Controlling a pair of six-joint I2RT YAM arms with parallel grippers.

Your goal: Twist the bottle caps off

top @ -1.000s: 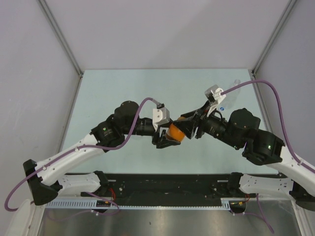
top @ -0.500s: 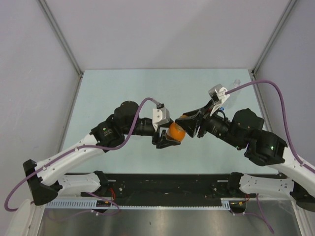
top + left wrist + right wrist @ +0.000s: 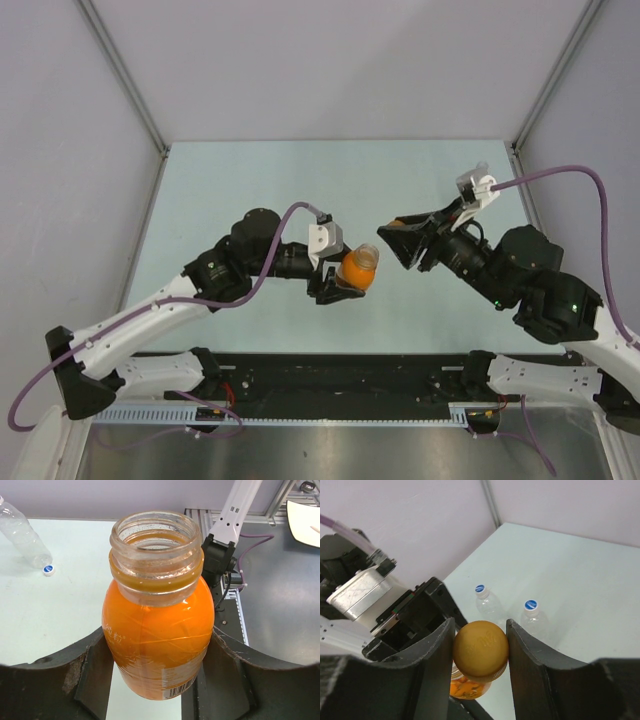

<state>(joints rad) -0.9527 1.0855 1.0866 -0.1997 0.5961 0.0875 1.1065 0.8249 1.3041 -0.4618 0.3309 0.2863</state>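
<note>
Left gripper (image 3: 157, 672): fingers clamped on the body of the orange bottle (image 3: 157, 630), one on each side, and the bottle is held up off the table (image 3: 250, 170), about mid-table near the front. The bottle's mouth is open with bare threads showing, and it tilts toward the right arm.

Right gripper (image 3: 393, 246): fingers closed on the orange cap (image 3: 481, 650), with both pads touching its rim. The cap is off the bottle. From the top view the right gripper sits to the right of the bottle's mouth, with a clear gap between them. Only a small patch of the cap itself shows from above, but it shows clearly on the right wrist camera.

Other items:
- The right wrist view shows two clear bottles standing on the table below and beyond the cap, one (image 3: 487, 605) further left than the other (image 3: 534, 620). Both have blue caps (image 3: 480, 588) on.
- The left wrist view shows a third clear bottle (image 3: 20, 530) lying on the table toward the far right. A blue cap (image 3: 48, 569) sits face up on the table just beside its end and looks loose, not screwed on.
</note>
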